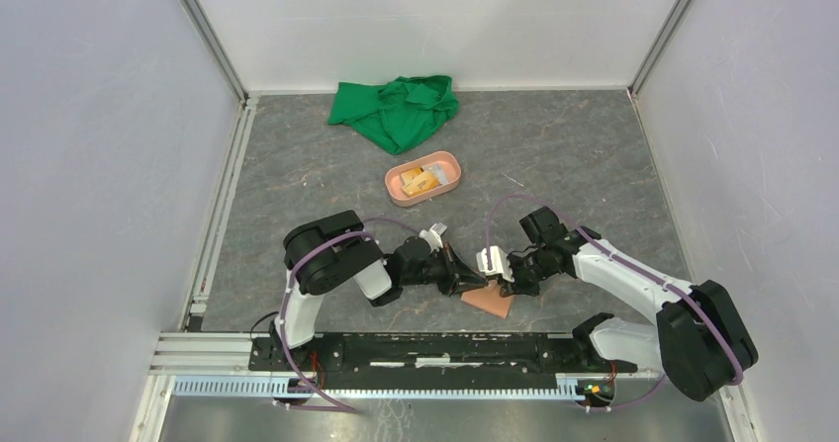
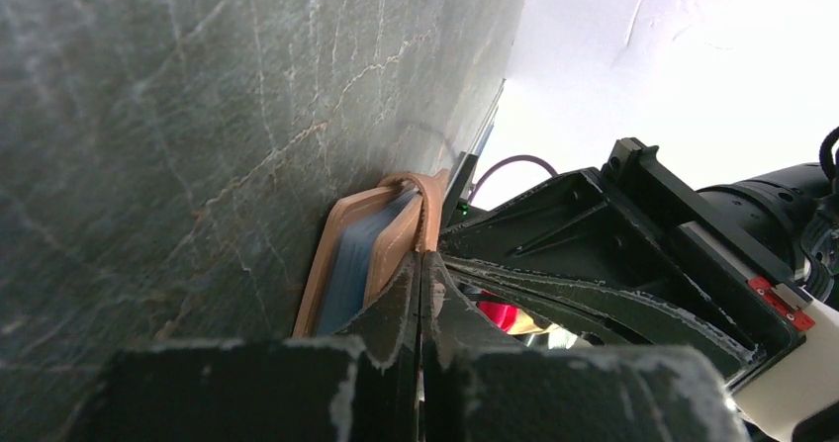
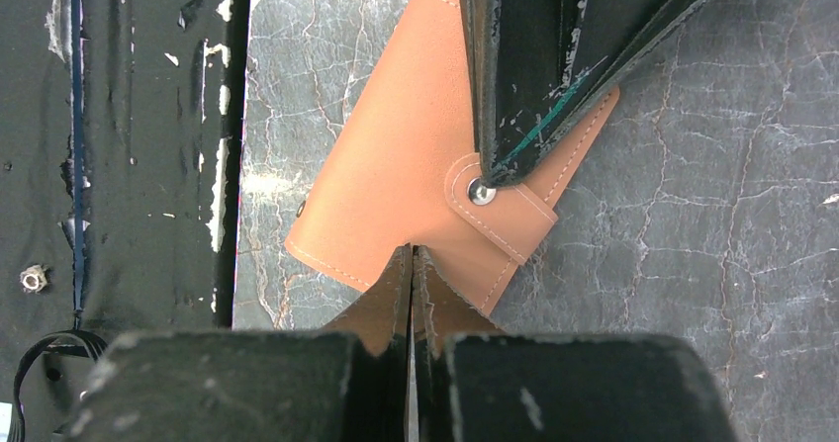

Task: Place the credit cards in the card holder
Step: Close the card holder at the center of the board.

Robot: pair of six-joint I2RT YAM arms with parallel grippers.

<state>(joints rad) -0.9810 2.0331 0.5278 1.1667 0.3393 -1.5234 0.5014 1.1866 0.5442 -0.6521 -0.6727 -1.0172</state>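
Lying on the tabletop (image 1: 594,155) at 5 o'clock from the tray (image 1: 390,184), the holder (image 1: 492,303) has a blue card (image 2: 351,264) inside; right jaws pinch its edge, left jaws closed at its tab (image 3: 507,217).

Card holder (image 1: 489,302): tan leather-look wallet with stitched edges. It lies on the table at bottom centre of the top view, rotated diagonally. Right wrist view, centre frame: folded over, short tab wrapped across its right edge with a silver snap stud on it. Left wrist view, centre frame: seen edge-on and gaping slightly, with a light blue card (image 2: 352,264) tucked between the flaps.
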